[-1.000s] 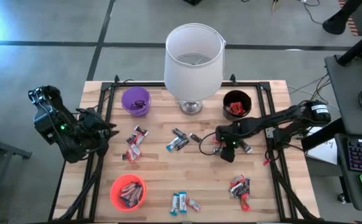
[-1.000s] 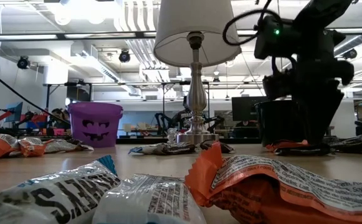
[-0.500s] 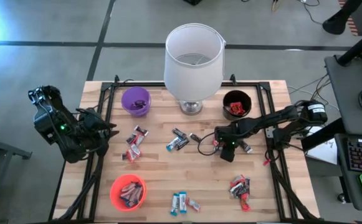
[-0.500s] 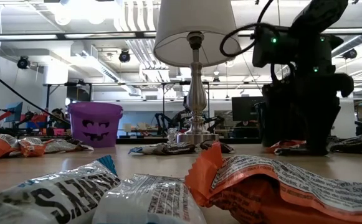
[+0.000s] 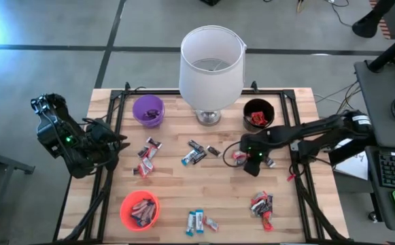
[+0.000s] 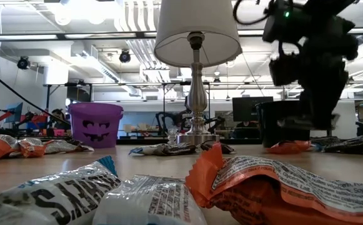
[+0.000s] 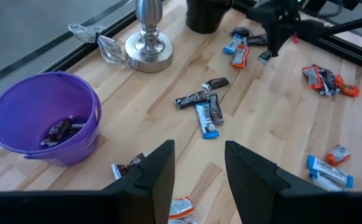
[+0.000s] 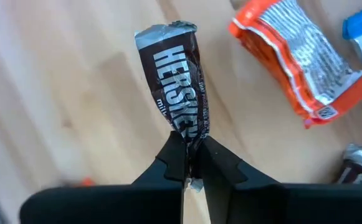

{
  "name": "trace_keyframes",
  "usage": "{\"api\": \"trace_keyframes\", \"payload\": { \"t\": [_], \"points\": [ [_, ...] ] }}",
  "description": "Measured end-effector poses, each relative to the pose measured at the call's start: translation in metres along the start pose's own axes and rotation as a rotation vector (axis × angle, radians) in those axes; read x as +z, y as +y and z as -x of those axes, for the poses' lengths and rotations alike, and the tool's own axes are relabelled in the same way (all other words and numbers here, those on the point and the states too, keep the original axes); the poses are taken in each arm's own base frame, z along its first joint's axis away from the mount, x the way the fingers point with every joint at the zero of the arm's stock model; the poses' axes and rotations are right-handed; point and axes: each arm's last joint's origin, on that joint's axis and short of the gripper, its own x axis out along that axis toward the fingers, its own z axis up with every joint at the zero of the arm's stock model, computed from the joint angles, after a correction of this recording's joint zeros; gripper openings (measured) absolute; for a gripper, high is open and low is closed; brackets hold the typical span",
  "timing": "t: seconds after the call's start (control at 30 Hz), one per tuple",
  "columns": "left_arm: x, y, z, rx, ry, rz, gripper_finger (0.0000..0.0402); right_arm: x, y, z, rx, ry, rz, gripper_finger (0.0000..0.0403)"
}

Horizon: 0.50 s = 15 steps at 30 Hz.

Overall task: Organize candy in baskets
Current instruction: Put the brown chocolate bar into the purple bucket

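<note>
Clamped tight on one end of a dark brown bar [image 8: 176,102], the right gripper [image 8: 190,155] holds the wrapper pinched between its two fingertips, the rest of the bar sticking out ahead of it over the wooden table [image 8: 56,93]; an orange-wrapped bar [image 8: 299,59] lies just beside it. From above, this gripper [image 5: 250,158] sits right of centre in the frame, below the black basket [image 5: 258,113], its arm reaching in from the right edge, elbow out and forearm stretched toward the middle. Whether the bar has left the boards yet I cannot tell. The left gripper [image 7: 196,165] waits at the left edge of the table, fingers parted and empty, looking across at the purple basket [image 7: 25,109]. Sorting looks partly done: the purple basket holds a dark candy or two, the black basket shows red wrappers inside, and the orange-red basket [image 5: 140,209] at the lower left has several pieces. Plenty is left, though: a cluster near the left-centre [image 5: 147,155], another in the middle below the lamp [image 5: 196,154], blue-and-white bars [image 5: 198,222] at the bottom centre, and a red pile [image 5: 262,205] at the lower right. By my judgement the dark bar now gripped belongs with the purple basket's contents, which lies well apart, across the table at the upper left.
</note>
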Motion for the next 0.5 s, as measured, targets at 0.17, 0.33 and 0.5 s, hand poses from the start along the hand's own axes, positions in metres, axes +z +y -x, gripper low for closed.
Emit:
{"api": "trace_keyframes", "payload": {
  "t": [0.17,0.33,0.5],
  "points": [
    [0.001,0.001,-0.001,0.016,-0.016,0.043,0.0123,0.005,0.009,0.018,0.102,-0.155,-0.01,0.0013],
    [0.003,0.002,-0.004,0.045,-0.024,0.078,0.0136,0.028,0.026,0.034,0.164,-0.326,-0.002,0.0013],
    [0.006,0.004,-0.006,0.072,-0.034,0.15,0.0167,0.059,0.051,0.053,0.182,-0.405,0.087,0.0013]
  ]
}}
